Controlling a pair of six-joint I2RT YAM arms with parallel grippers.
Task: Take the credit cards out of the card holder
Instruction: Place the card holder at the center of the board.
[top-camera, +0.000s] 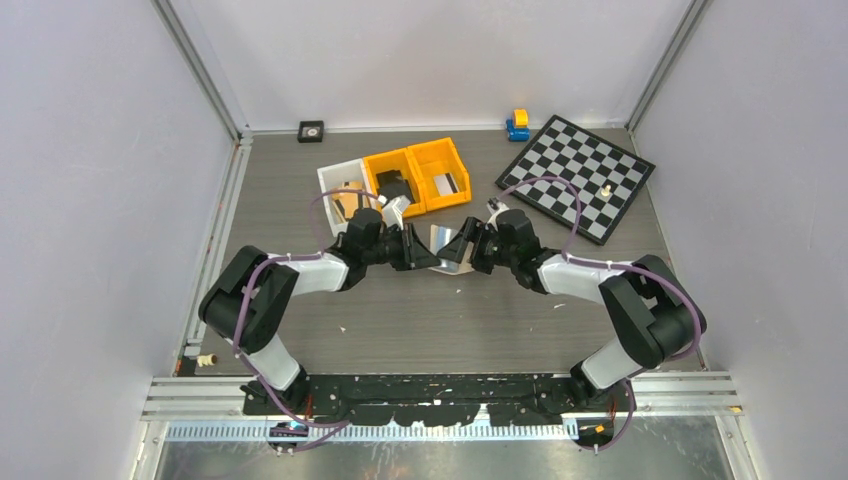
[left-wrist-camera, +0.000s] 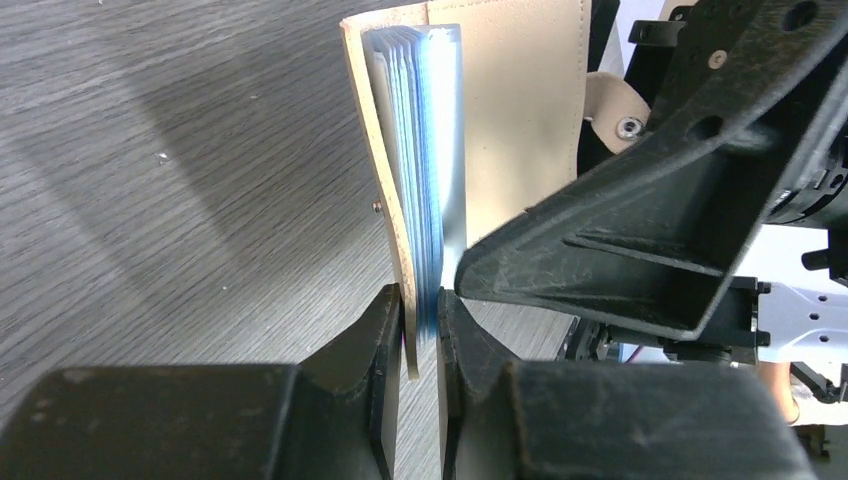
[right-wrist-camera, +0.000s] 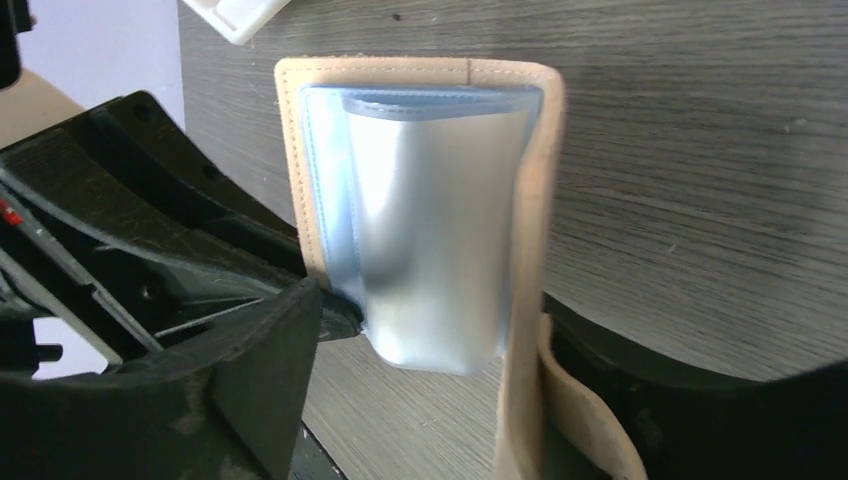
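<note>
Two grippers meet at the card holder (left-wrist-camera: 520, 110), held on edge over the grey table (left-wrist-camera: 150, 200) in the middle of the workspace. At its lower edge the left gripper (left-wrist-camera: 420, 325) is clenched on one tan cover and the stack of sleeves. Opposite, the right gripper (right-wrist-camera: 435, 330) stands released, its jaws wide on either side of the front pocket and the other flap. The holder looks light and floppy, with soft beige covers that bow. Its bluish see-through pockets (right-wrist-camera: 430, 230) are glossy and probably slippery. Any credit cards inside would be thin and stiff, best pinched by an exposed edge at a pocket mouth; none can be made out clearly.
</note>
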